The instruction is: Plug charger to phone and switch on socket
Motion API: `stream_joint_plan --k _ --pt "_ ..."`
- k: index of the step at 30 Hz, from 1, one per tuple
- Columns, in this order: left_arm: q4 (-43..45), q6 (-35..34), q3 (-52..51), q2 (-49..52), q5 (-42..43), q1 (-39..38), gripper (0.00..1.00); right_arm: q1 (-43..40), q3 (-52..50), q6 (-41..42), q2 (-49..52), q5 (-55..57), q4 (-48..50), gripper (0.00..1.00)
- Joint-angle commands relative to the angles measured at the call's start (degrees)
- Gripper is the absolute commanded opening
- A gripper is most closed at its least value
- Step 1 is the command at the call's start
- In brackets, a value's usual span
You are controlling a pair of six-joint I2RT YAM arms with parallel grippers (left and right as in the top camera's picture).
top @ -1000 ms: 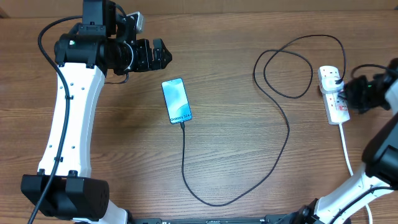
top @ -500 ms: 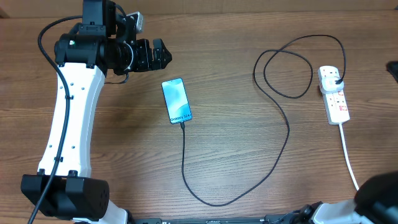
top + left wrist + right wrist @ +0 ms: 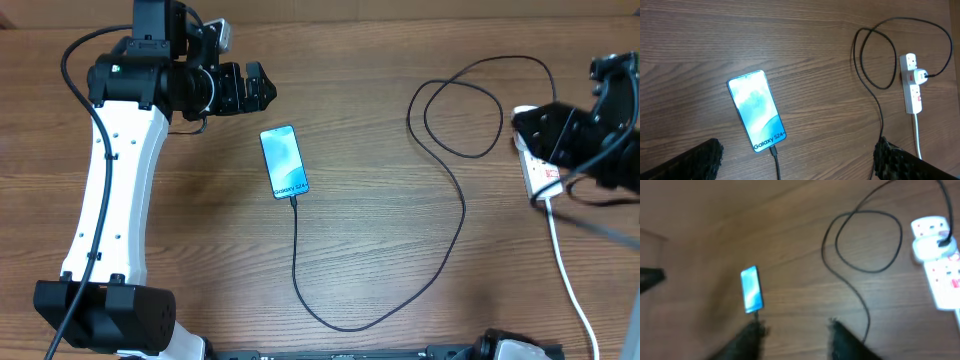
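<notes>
The phone (image 3: 283, 162) lies face up with its screen lit near the middle of the table (image 3: 220, 270). The thin black cable (image 3: 464, 210) meets its bottom edge, so the phone end of the job looks done. From there the cable runs down, sweeps right, loops once and ends at the plug (image 3: 920, 76), which sits in the power strip (image 3: 912, 90) at the far right. Nothing appears to be left, as the right gripper has already been down at the switch. The right arm hangs over the power strip and hides part of it from above. The right gripper (image 3: 795, 326) has its two fingers spread apart with nothing between them, though that view is blurred. The left gripper (image 3: 799, 150) is parked well above the phone, fingers wide apart and empty, and seems to have no further part. The next move probably calls for the right arm to stay raised, clear of the small red switch (image 3: 910, 78) beside the plug. Whether that switch is already on cannot be told from these views.
</notes>
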Motion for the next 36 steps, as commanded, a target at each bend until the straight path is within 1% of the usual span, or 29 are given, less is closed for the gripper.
stream_joint_plan --k 1,10,24,31,34,36 --pt "0.24 1.51 0.83 -0.85 -0.17 -0.11 1.0 1.75 1.33 -0.2 -3.65 2.45 -1.07 1.0" --pt "0.24 1.51 0.83 -0.85 -0.17 -0.11 0.99 1.73 1.31 -0.22 -5.29 0.79 -3.91 1.0" --pt "0.24 1.51 0.83 -0.85 -0.17 -0.11 0.99 2.84 1.31 -0.24 -4.9 3.45 -2.64 1.0" --pt "0.24 1.51 0.83 -0.85 -0.17 -0.11 1.0 2.82 1.2 -0.24 -5.31 5.14 1.66 1.0" --pt "0.24 1.51 0.83 -0.85 -0.15 -0.11 1.0 4.09 -0.9 -0.24 -8.17 9.53 6.45 1.0" --pt "0.24 1.51 0.83 -0.85 -0.17 -0.11 0.99 4.92 -4.04 -0.24 -10.6 12.17 10.36 1.0"
